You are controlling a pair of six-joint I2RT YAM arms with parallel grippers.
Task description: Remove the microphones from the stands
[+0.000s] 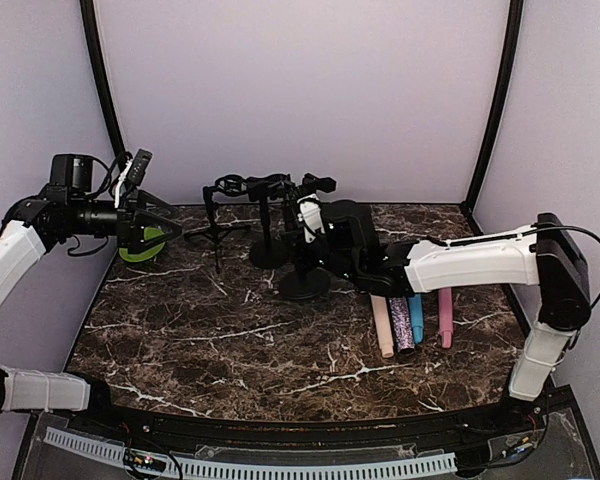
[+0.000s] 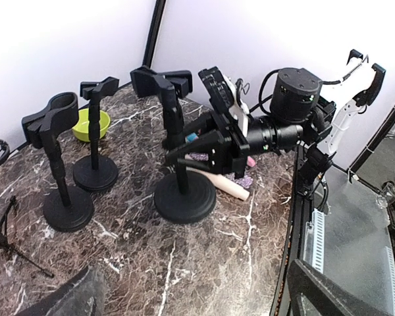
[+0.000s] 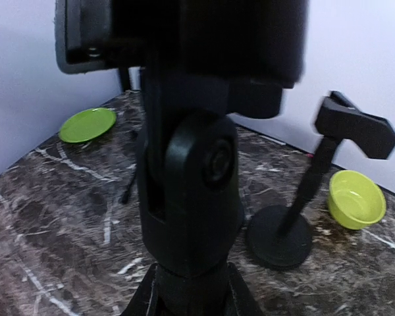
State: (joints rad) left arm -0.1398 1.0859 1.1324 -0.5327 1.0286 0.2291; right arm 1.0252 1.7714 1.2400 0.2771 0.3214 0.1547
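Observation:
My right gripper (image 1: 313, 252) is shut on the pole of a black round-based stand (image 1: 305, 282). In the right wrist view its fingers (image 3: 137, 299) clamp the pole just below the stand's swivel joint (image 3: 197, 191). The left wrist view shows the same grip (image 2: 187, 153) on that stand (image 2: 183, 197), whose clip (image 2: 159, 80) holds nothing. Several microphones lie on the table right of the stand, among them a beige one (image 1: 382, 328), a purple glitter one (image 1: 401, 322) and a pink one (image 1: 445, 316). My left gripper (image 1: 170, 225) hovers open and empty at the far left.
One more round-based stand (image 2: 67, 207) (image 2: 95, 172) and a tripod stand (image 1: 217, 235) stand left of the held one and another round-based stand behind it, all with empty clips. A green plate (image 1: 138, 247) lies under my left gripper. A green bowl (image 3: 355, 197) sits near the back wall.

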